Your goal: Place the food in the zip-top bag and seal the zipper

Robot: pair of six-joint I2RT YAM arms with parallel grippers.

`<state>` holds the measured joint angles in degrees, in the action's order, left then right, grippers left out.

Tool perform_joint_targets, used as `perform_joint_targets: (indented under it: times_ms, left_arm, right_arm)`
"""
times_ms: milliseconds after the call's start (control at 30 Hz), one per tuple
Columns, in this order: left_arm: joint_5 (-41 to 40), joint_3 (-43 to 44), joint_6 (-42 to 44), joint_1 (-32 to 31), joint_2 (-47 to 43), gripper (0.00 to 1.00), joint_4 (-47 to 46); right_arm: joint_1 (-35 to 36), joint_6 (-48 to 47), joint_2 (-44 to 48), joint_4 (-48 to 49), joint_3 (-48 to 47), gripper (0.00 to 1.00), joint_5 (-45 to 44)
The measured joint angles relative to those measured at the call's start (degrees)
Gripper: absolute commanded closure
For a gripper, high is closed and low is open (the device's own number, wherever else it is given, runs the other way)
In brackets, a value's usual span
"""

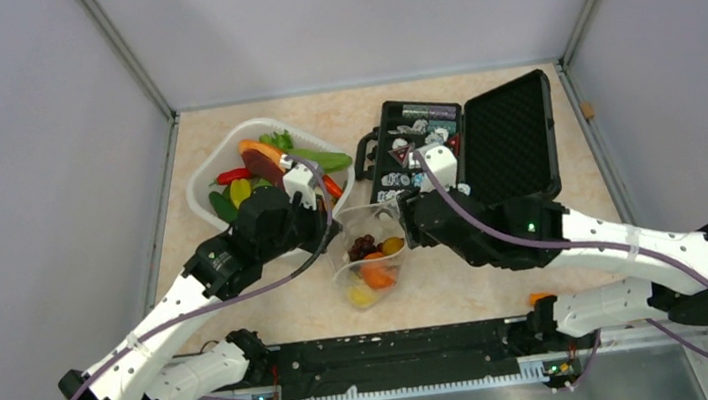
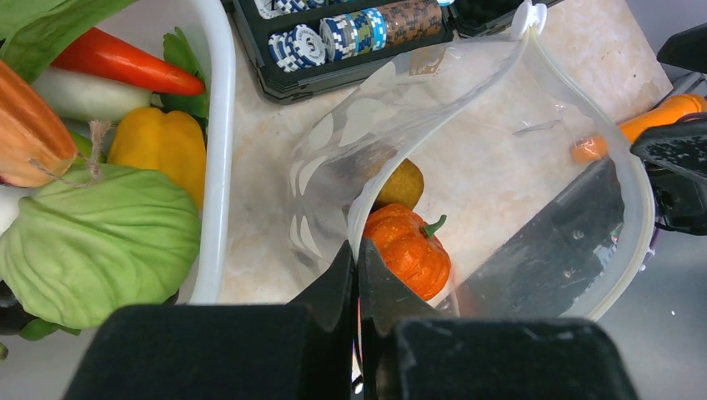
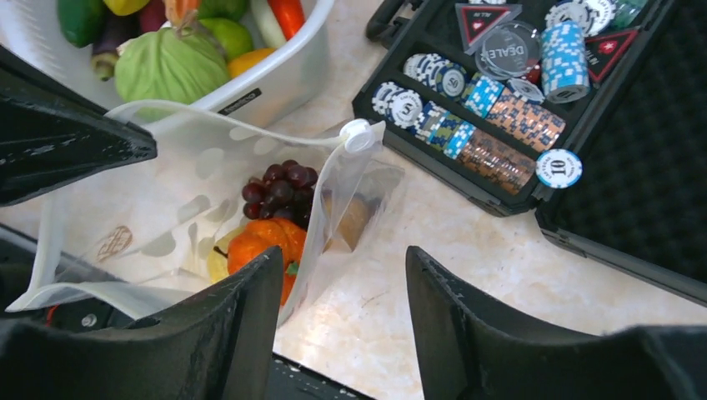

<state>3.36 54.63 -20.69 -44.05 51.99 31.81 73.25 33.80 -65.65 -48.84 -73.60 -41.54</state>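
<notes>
The clear dotted zip-top bag [image 1: 373, 258] stands with its mouth open between the two arms. Inside it lie an orange pumpkin-like fruit [image 2: 408, 250], dark grapes [image 3: 279, 187] and a yellow piece [image 1: 362, 296]. My left gripper [image 2: 357, 258] is shut on the bag's left mouth edge. The zipper [image 3: 233, 117] runs along the rim to a white slider [image 3: 357, 133]. My right gripper [image 3: 342, 262] is open on the bag's right side; the bag's edge lies just inside its left finger, ungripped. More food, such as a green cabbage [image 2: 92, 242] and a yellow pepper [image 2: 158, 142], fills the white basket [image 1: 199, 182].
An open black hard case [image 1: 509, 137] with poker chips [image 3: 467, 125] lies right behind the bag, close to the right wrist. The basket lies partly under the left arm. A small orange piece [image 1: 539, 297] lies on the table near the right arm's base.
</notes>
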Motion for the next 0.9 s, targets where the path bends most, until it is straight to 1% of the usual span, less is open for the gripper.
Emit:
perform_joint_targets:
  times_ms: [200, 333, 433, 633, 733, 800, 867, 900]
  left_arm:
    - [-0.3, 0.0, 0.0, 0.0, 0.0, 1.0, 0.0]
    - [-0.5, 0.0, -0.2, 0.0, -0.5, 1.0, -0.1]
    - [-0.5, 0.0, -0.2, 0.0, -0.8, 1.0, -0.1]
    - [-0.5, 0.0, -0.2, 0.0, -0.9, 1.0, -0.2]
    - [-0.5, 0.0, -0.2, 0.0, -0.9, 1.0, -0.2]
    - [-0.5, 0.0, -0.2, 0.0, -0.9, 1.0, -0.2]
    - [-0.5, 0.0, -0.2, 0.0, -0.9, 1.0, -0.2]
    - [-0.5, 0.0, -0.2, 0.0, -0.9, 1.0, -0.2]
  right_arm:
    - [-1.7, 1.3, 6.7, 6.0, 5.9, 0.41, 5.4]
    - [-6.8, 3.5, 11.5, 10.2, 9.8, 0.43, 11.4]
    - [-7.8, 4.9, 10.9, 11.8, 9.9, 0.46, 13.6]
    - [-7.8, 6.6, 4.1, 14.9, 9.9, 0.47, 20.1]
    - [-7.8, 7.4, 2.3, 14.6, 9.9, 0.52, 21.0]
    - [-7.8, 7.8, 1.5, 13.8, 9.7, 0.64, 20.9]
    - [-7.8, 8.0, 0.7, 12.5, 9.7, 0.7, 20.5]
    - [-7.8, 8.2, 0.5, 12.0, 9.7, 0.72, 20.3]
